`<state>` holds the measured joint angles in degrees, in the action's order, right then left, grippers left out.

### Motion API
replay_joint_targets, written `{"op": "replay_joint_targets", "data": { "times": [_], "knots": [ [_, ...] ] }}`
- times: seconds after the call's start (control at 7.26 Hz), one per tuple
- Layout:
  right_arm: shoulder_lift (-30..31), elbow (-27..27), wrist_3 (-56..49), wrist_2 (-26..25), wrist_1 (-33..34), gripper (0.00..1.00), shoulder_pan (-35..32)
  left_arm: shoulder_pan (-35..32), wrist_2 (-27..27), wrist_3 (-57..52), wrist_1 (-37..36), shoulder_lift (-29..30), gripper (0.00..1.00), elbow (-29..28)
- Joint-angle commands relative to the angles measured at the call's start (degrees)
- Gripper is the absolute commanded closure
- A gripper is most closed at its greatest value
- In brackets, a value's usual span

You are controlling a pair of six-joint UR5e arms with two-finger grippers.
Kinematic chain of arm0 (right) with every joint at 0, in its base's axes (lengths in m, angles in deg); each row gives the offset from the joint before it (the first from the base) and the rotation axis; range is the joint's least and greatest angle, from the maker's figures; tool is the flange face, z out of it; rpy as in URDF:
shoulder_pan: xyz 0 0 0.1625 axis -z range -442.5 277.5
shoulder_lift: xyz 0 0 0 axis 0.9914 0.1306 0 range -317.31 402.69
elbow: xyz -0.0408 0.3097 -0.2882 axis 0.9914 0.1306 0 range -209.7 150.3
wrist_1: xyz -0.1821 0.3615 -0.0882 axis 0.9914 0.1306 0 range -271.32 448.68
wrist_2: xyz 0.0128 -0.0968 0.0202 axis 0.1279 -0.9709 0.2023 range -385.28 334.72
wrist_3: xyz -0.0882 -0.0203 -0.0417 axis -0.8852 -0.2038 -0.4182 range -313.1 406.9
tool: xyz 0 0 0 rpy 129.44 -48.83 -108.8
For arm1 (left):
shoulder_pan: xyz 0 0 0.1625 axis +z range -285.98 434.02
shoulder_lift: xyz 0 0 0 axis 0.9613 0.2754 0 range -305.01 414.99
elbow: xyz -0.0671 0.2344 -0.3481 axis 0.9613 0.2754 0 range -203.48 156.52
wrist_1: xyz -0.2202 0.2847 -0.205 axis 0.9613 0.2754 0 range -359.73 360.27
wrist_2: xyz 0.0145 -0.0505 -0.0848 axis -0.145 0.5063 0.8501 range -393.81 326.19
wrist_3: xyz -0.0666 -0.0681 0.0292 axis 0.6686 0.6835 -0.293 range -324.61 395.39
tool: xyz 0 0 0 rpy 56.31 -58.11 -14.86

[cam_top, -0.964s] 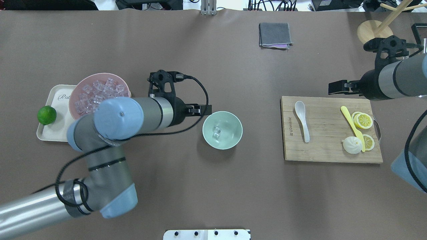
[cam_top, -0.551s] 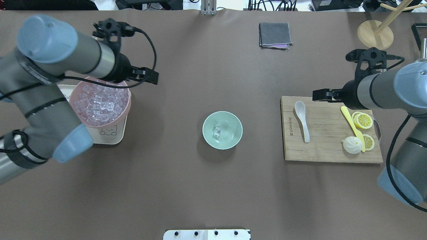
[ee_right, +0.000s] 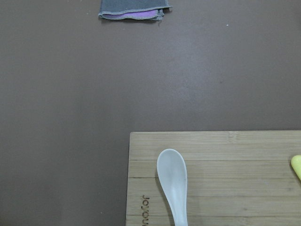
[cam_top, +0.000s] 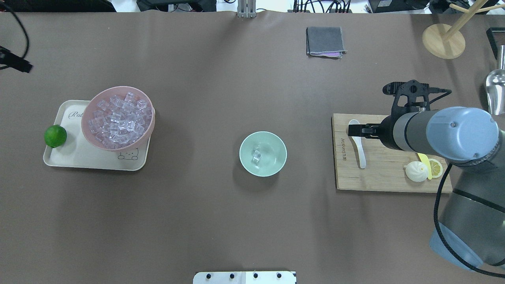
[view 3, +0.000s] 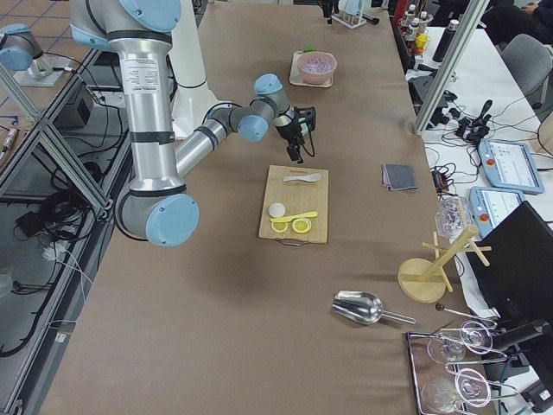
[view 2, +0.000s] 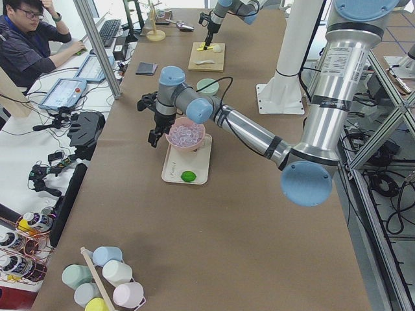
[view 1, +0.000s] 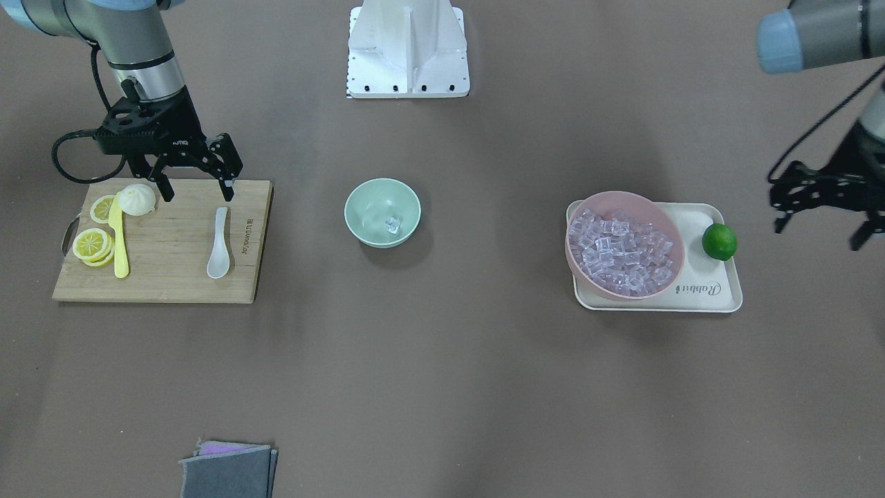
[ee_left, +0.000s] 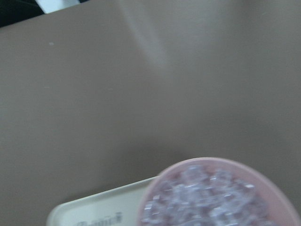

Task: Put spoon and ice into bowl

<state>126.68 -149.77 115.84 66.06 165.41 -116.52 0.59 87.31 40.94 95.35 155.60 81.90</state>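
- One ice cube already lies in the mint bowl at mid-bench, so that half looks done.
- The spoon lies flat on the cutting board, untouched and well apart from the bowl.
- The right tool hangs over the board near the spoon, released and empty.
- The left tool is off beyond the tray, apparently spread and holding nothing.

The overhead view looks straight down on the desk. The front-facing view looks steeply down from across the desk, mirrored. Both share the bowl and the cutting board. Two side views look along the desk from its ends. The left wrist camera sits close, blurred, over the pink bowl; the right wrist camera looks down on the spoon.
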Motion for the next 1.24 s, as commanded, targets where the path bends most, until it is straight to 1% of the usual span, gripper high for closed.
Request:
{"op": "replay_joint_targets", "data": {
  "times": [0.0,0.14,0.28,0.41,0.55,0.69,0.83,0.96,1.1],
  "knots": [
    [0.1,2.0,0.0,-3.3,0.0,0.00,2.9,-12.5,8.1,-20.4,-3.0,-2.5,0.02,-8.0],
    [0.1,2.3,-0.8,-3.3,-0.1,0.00,3.2,-13.1,7.9,-22.0,-3.1,-5.0,0.02,-9.6],
    [0.2,2.6,-2.2,-3.3,0.0,0.00,3.3,-13.4,8.2,-22.0,-3.8,-5.8,0.02,-13.0],
    [0.1,4.0,-3.4,-3.3,-0.1,0.00,3.3,-14.1,8.3,-22.0,-3.0,-5.9,0.02,-13.0],
    [0.1,5.0,-3.1,-3.4,-0.7,0.03,3.6,-14.1,8.3,-21.9,-3.0,-5.9,0.02,-12.7],
    [0.7,7.5,-2.4,-4.3,-6.4,0.08,4.0,-14.1,8.3,-21.9,-3.0,-5.9,0.02,-12.7],
    [0.7,9.9,-2.2,-5.2,-10.5,0.12,4.4,-14.1,8.3,-22.0,-3.0,-5.9,0.02,-12.7],
    [0.7,11.6,-2.0,-6.6,-10.9,0.23,5.0,-14.1,8.3,-21.9,-3.0,-5.9,0.02,-12.7],
    [0.7,12.2,-1.4,-7.0,-11.0,0.29,5.5,-14.1,8.3,-21.6,-3.0,-5.9,0.02,-12.7]
  ]
}}
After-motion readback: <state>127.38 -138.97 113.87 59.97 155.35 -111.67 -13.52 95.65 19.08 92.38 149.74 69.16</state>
